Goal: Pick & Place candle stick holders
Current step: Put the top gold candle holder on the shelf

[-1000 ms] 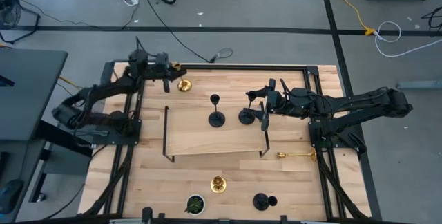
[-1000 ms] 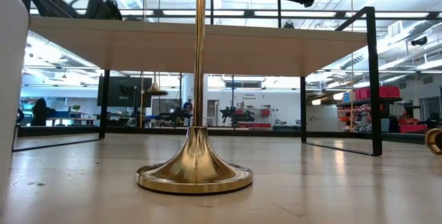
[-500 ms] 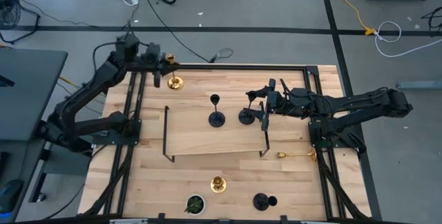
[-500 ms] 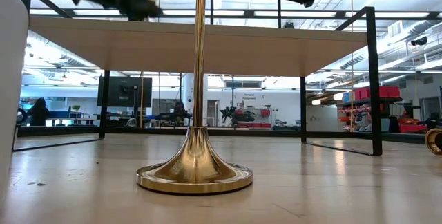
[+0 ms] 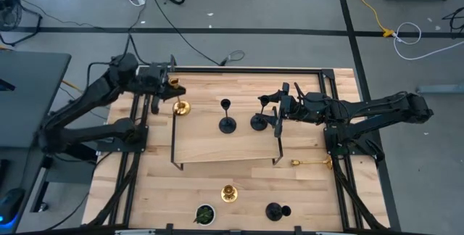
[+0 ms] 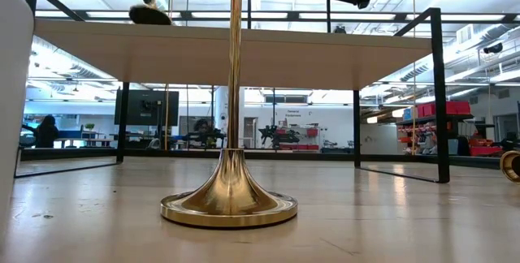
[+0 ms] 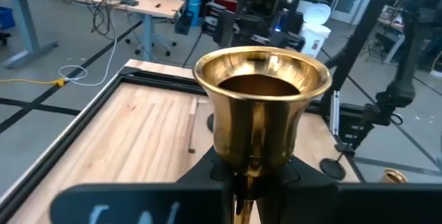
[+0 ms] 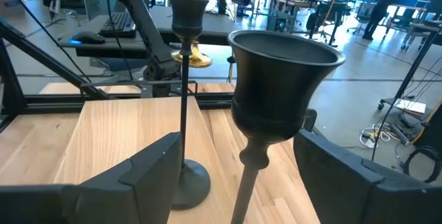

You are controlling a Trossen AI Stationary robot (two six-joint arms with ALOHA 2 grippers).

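Observation:
My left gripper (image 5: 171,90) is shut on a shiny gold candle stick holder (image 5: 180,107), in the air by the left end of the raised wooden shelf (image 5: 225,142). Its cup fills the left wrist view (image 7: 261,106). My right gripper (image 5: 278,115) is open over the shelf. Its fingers stand on either side of the stem of a black holder (image 8: 283,79), whose base (image 5: 259,123) stands on the shelf. A second black holder (image 5: 227,125) stands upright on the shelf beside it. My left gripper pinches the gold holder's thin stem just under the cup (image 7: 246,180) between its two fingers. The fingers come from the table's left side and lie across the stem. The holder hangs below them, cup up, and its round base (image 6: 150,13) is clear of table and shelf.
On the table in front of the shelf, a gold holder (image 5: 229,193) stands upright, a second gold holder (image 5: 312,162) lies on its side at the right, and a black one (image 5: 275,210) stands near the front edge. A small dark round thing with green inside (image 5: 204,213) sits there too.
My left gripper has risen with the gold holder from the table's far left corner. It has then gone toward the near edge, as far as the shelf's left end. The holder is lifted clear and stays cup up. My right arm has kept still.

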